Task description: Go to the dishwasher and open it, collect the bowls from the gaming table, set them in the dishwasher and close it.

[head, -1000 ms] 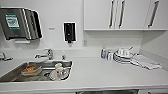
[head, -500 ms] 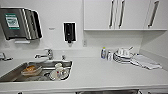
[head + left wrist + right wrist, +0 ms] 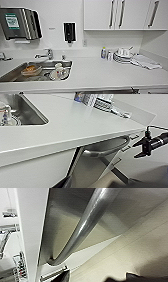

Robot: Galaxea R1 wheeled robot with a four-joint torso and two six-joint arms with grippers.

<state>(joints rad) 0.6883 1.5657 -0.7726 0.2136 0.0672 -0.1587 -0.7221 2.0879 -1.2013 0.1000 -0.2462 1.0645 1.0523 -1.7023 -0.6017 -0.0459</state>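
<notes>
Counter [image 3: 105,72] spreads white before the head camera, sink [image 3: 15,75] of dishes at one end, stacked plates [image 3: 122,57] at the other. From the left wrist, the dishwasher [image 3: 87,171] sits under the counter edge, handle [image 3: 105,150] tilted outward, seemingly still shut. The right wrist hangs close to that handle; its claw is open. Bowls remain uncollected.

Your right hand [image 3: 146,145] shows in the left wrist view as a dark forked tip, reaching in level
</notes>
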